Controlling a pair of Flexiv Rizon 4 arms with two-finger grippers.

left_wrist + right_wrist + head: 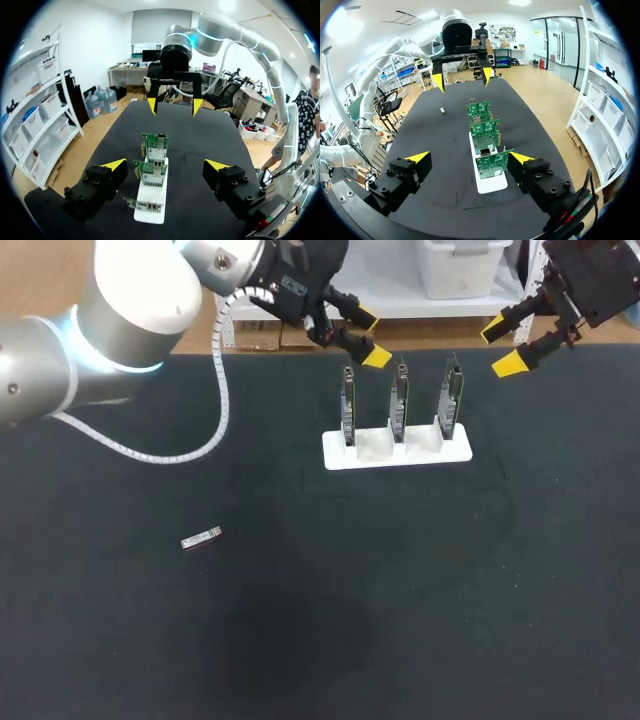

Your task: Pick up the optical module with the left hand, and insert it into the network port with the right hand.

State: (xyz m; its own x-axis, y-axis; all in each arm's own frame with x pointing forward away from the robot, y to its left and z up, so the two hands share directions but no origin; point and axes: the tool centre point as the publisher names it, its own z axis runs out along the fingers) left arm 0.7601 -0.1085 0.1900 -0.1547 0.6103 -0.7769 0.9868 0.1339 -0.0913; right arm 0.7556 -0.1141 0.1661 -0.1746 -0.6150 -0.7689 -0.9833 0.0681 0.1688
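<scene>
The L gripper [368,336] hangs raised over the black table [400,620], near the left end of a white stand [397,452]. Its fingers are apart w/ nothing between them. The R gripper [505,345] hangs raised off the stand's right end, fingers also spread wide and holding nothing. The two grippers face each other along the stand.

The optical module [201,539], a small silver-and-dark block, lies flat on the table. It is well apart from both grippers and well to the front-left of the stand.

Three green circuit cards [399,398] stand upright in a row in the stand's slots. In each wrist view the row runs straight ahead, below and between that gripper's open fingers. In the right wrist view the module shows as a small pale block off to the side of the far card.
</scene>
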